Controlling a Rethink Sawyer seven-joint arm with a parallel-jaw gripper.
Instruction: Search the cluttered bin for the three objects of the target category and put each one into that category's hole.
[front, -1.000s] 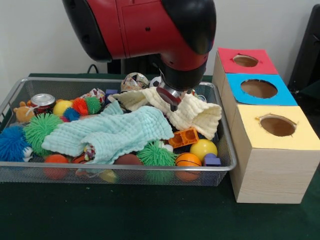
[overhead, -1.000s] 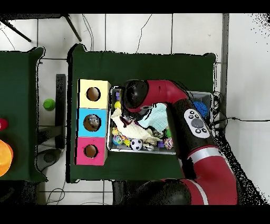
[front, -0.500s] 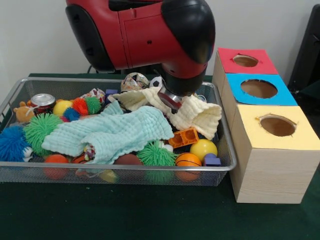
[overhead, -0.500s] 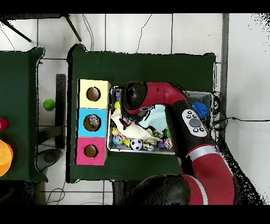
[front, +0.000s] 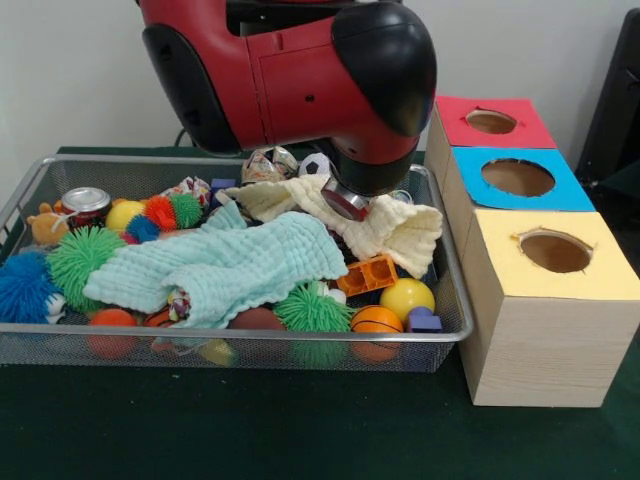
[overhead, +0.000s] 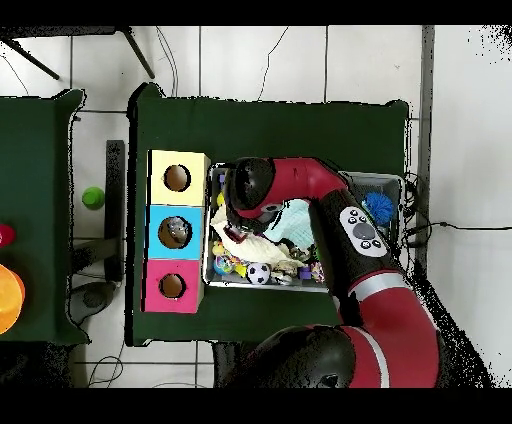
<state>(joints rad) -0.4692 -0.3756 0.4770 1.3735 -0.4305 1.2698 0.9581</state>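
A wire mesh bin (front: 250, 336) holds mixed toys under two cloths. The mint-green cloth (front: 225, 265) lies across the middle and a cream cloth (front: 395, 228) lies at the back right. My gripper (front: 347, 206) presses down into the cream cloth, and the wrist and cloth hide its tip. Around the cloths show an orange brick (front: 367, 273), a yellow ball (front: 406, 296), a small basketball (front: 376, 320), a purple block (front: 424, 321), green spiky balls (front: 312, 308) and a soccer ball (front: 315, 164). In the overhead view the arm (overhead: 290, 185) partly covers the gripper.
Right of the bin stand three wooden boxes with round holes, topped red (front: 460, 130), blue (front: 470, 190) and yellow (front: 500, 270). At the bin's left end lie a blue spiky ball (front: 22, 287), a can (front: 85, 201) and a small teddy (front: 45, 224). Green cloth covers the table (front: 300, 440).
The arm has shifted a little to the right and towards the back over the cream cloth. The cloth's fold beside the wrist has moved slightly. The rest lies as before.
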